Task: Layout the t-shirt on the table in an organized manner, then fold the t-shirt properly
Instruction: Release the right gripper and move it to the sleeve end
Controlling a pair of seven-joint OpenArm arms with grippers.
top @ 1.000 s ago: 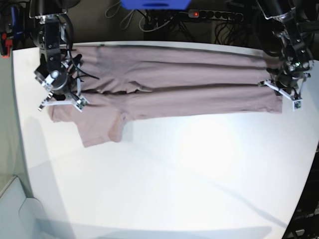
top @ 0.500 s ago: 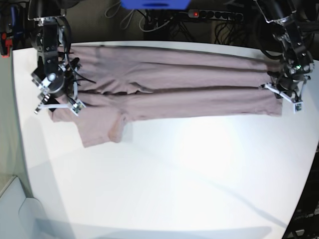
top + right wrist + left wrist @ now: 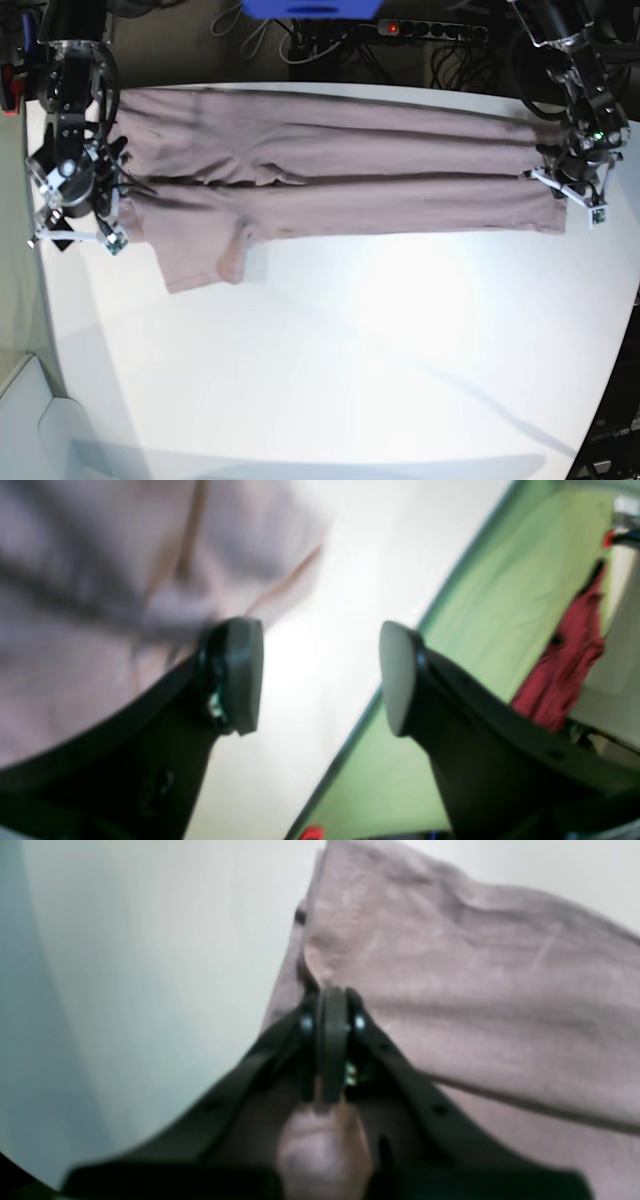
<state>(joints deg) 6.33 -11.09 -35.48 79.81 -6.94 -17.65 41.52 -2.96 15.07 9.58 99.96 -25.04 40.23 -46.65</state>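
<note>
The dusty-pink t-shirt [image 3: 340, 170] lies folded lengthwise in a long band across the far part of the white table [image 3: 350, 350], with one sleeve sticking out toward the front at its left end. At the band's right end my left gripper [image 3: 568, 190] is shut on the cloth. The left wrist view shows its pads [image 3: 331, 1005] pressed together on a raised fold of the t-shirt [image 3: 475, 990]. My right gripper [image 3: 78, 225] hangs just left of the shirt. It stands open [image 3: 320, 675] with nothing between its pads, the t-shirt [image 3: 75, 630] off to one side.
A power strip [image 3: 395, 28] with a red light, cables and a blue object [image 3: 310, 8] sit behind the table's far edge. The table's left edge runs close under my right gripper. Beyond it are green floor [image 3: 475, 605] and a red item [image 3: 565, 665].
My right gripper has opened, let go of the shirt's left end and moved left, off the cloth toward the table's edge. The left gripper has stayed shut at the right end.
</note>
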